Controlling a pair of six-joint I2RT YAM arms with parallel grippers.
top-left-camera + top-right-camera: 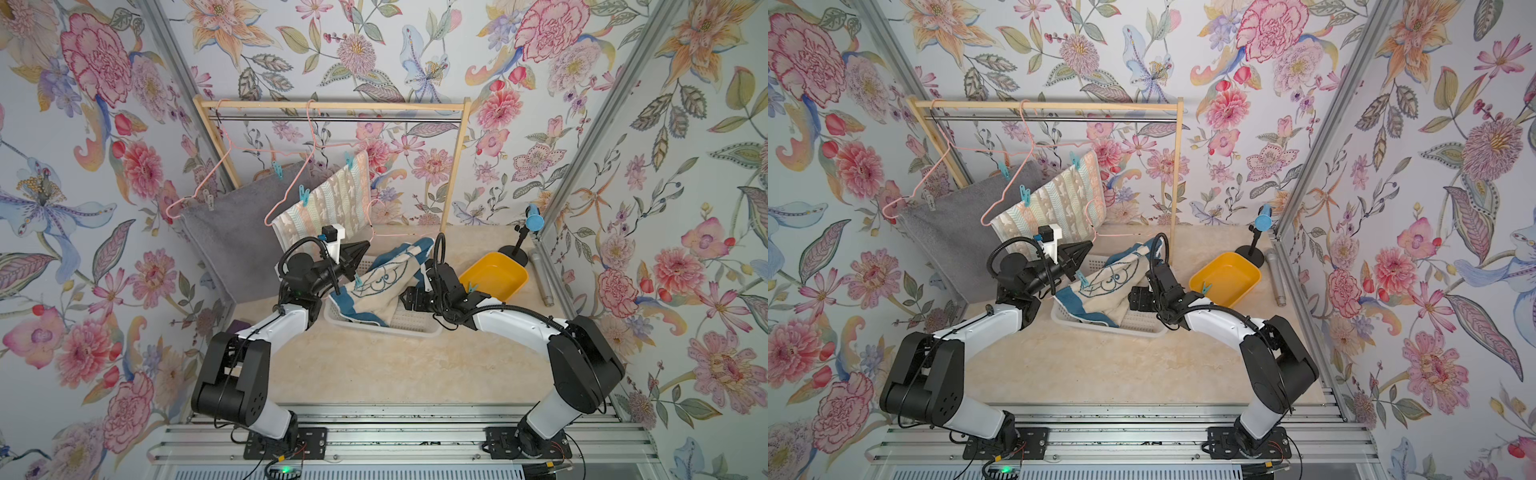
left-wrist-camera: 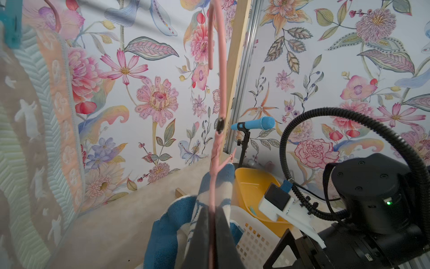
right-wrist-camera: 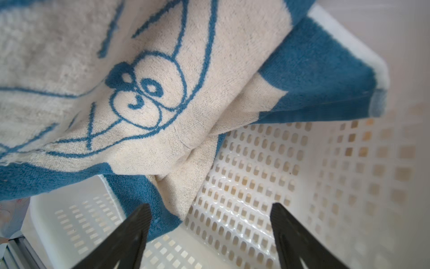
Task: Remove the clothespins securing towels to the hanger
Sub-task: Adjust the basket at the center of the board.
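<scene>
- white basket (image 1: 417, 330), centre of frame in both top views: perforated plastic. It holds the lower folds of the blue-and-white towel (image 1: 384, 280). The towel's upper end rises out of it to the loose hanger (image 2: 212, 184).
- the right wrist view shows bare basket floor beside the towel folds.
- yellow bin (image 1: 505, 270), right of centre, just beside the basket: one teal clothespin (image 1: 472, 287) inside, at the near wall.
- towel-edge clothespin (image 1: 358, 281), teal, is on the blue-and-white towel by the left arm. Cannot tell if it bites the wire.
- left gripper (image 2: 212, 209): jaws pressed together, pinching the loose hanger's pink wire above the basket.
- right gripper (image 3: 209, 209): jaws spread, nothing between them, pointing into the basket just beside the towel.
- wooden rack (image 1: 332, 104), upper centre: two pink rack hangers (image 1: 310, 124) on its metal bar.
- grey towel (image 1: 237, 237), left of centre, hangs from one. It has pale clothespins (image 1: 208, 198) at its lower corner and a high teal clip (image 1: 277, 170) at the other.
- striped towel (image 1: 328, 203), centre, hangs from the second, with a low teal clip (image 1: 304, 195) and a top teal clip (image 1: 349, 160).
- tabletop (image 1: 395, 365): beige, marble look.
- blue microphone (image 1: 534, 220) stands on a black stand and a silver cylinder (image 1: 544, 278) lies flat, both at the table's right edge.
- floral wallpaper (image 1: 83, 124) covers three walls.
- aluminium rail (image 1: 374, 436), bottom of frame, carries both arm bases.
</scene>
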